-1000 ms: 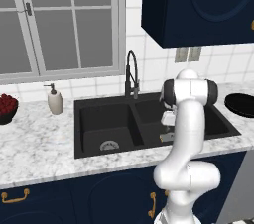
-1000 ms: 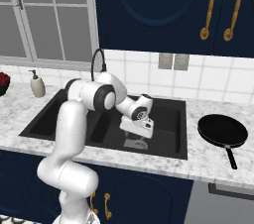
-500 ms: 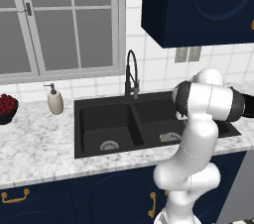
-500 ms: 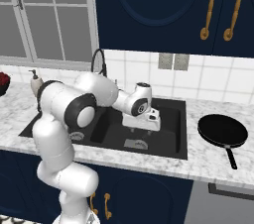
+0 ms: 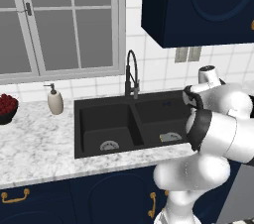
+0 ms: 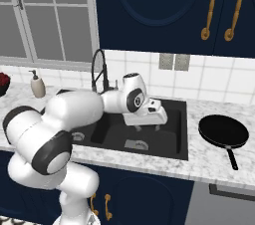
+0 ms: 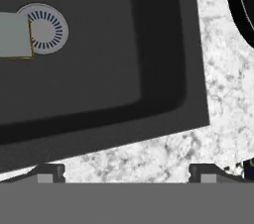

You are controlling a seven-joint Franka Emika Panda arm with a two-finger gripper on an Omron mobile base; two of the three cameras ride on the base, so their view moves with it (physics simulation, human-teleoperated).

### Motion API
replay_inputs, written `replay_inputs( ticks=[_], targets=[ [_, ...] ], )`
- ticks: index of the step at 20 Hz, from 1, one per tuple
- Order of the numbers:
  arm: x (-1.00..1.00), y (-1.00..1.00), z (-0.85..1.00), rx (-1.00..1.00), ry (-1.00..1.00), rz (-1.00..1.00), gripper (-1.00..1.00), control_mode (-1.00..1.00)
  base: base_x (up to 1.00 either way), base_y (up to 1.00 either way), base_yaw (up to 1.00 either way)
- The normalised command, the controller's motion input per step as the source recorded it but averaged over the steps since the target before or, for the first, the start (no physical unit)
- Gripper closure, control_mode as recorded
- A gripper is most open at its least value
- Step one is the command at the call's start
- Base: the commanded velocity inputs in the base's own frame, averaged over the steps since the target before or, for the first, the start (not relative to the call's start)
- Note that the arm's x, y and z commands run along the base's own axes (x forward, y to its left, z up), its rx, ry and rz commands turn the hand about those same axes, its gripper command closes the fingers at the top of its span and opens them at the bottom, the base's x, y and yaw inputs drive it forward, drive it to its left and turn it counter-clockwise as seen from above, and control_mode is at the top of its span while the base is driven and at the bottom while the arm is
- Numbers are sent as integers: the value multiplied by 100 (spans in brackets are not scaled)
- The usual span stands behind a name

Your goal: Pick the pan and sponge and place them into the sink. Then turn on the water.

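While the white arm bends over the sink (image 6: pixel 183 134), the fingers (image 7: pixel 126 173) stand wide apart w/ nothing between them; in the hand view the two dark tips sit at bottom left and bottom right over the speckled marble bench (image 7: pixel 218 114) just beside the sink's rim.

Left base view, left to right: dark bowl of red fruit (image 5: pixel 7 108) at far left edge on the bench; beige soap dispenser (image 5: pixel 55 101) just right of it, near the window sill; black double-basin sink mid frame, silver drain in the left basin (image 5: pixel 109 145); black gooseneck faucet (image 5: pixel 131 75) upright behind the divider; sponge (image 5: pixel 165 139) lying in the right basin, on or just beside that basin's drain, in full view just left of the arm.

Right base view, left to right: fruit bowl at far left edge, soap dispenser next, faucet behind the arm's elbow, hand over the right basin, sponge (image 6: pixel 133 144) on the basin floor below it. Black frying pan (image 6: pixel 223 132) sits on the bench at right of frame, apart from the sink, handle pointing toward lower right.

Hand view: sponge (image 7: pixel 15 35) at upper left, grey-teal top up, overlapping the drain (image 7: pixel 48 28). Pan's edge (image 7: pixel 240 5) at upper right corner. No water running.
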Motion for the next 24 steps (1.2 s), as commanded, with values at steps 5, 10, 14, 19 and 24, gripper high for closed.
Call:
replay_inputs(
  ticks=[5,10,14,19,24],
  targets=[
    [-9,-27,78,-2,16,-3,-100,-100,0,0,0],
    [0,-28,24,0,11,0,-100,-100,0,0,0],
    [0,-61,-8,4,0,0,-100,-100,0,0,0],
    [-7,-73,-2,9,1,0,-100,-100,0,0,0],
    [-1,-71,0,7,6,0,-100,-100,0,0,0]
  ],
)
